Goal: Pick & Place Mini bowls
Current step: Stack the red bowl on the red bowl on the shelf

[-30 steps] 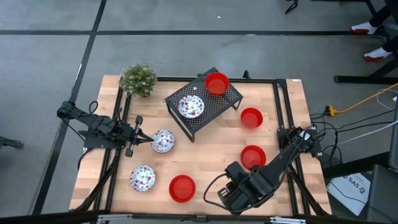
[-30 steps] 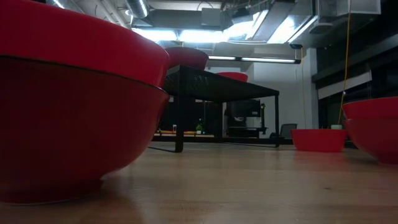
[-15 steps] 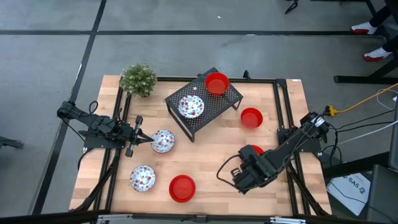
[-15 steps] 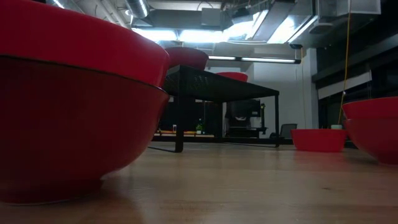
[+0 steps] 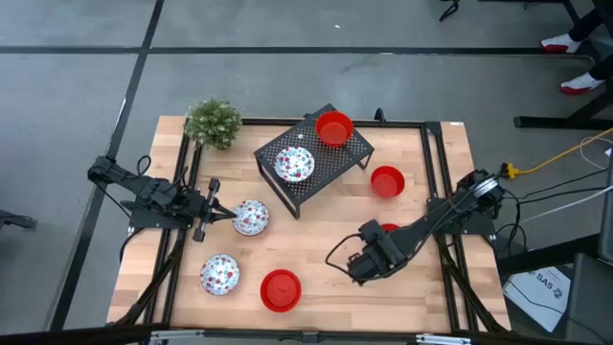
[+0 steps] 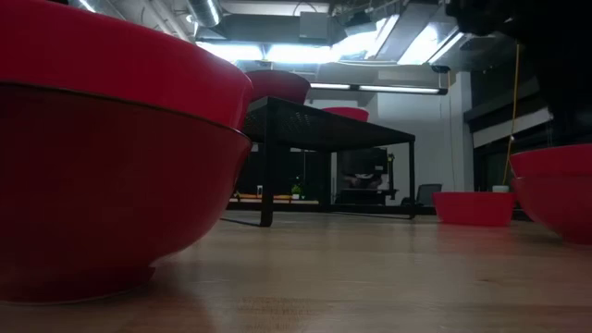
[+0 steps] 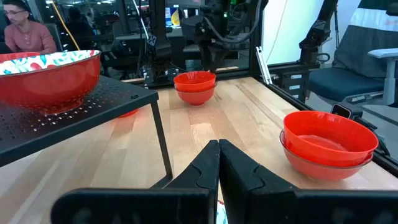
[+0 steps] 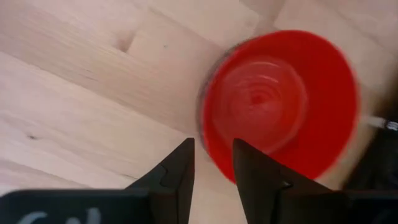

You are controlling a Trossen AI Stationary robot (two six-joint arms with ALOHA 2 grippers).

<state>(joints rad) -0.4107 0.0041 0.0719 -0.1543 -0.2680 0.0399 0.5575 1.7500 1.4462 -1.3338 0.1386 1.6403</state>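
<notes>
Right gripper [image 8: 211, 163] fingers [image 8: 177, 168]: spread a narrow gap, holding nothing, hovering above the table [image 5: 326, 220].
Directly ahead of the tips, under them: red mini bowl [image 8: 280, 102], upright on the wood, near rim just beyond the gap. Likely light, rigid, glossy and slippery, breakable if dropped; best hold judged at the rim, one finger inside, one outside.
Farther off: second red bowl [image 5: 387, 180]; black mesh rack [image 5: 314, 158] carrying a speckled bowl [image 5: 294, 164] and a red one [image 5: 334, 127].
Farthest: left gripper [image 7: 217, 163], pressed together, empty, beside another speckled bowl [image 5: 251, 218].
</notes>
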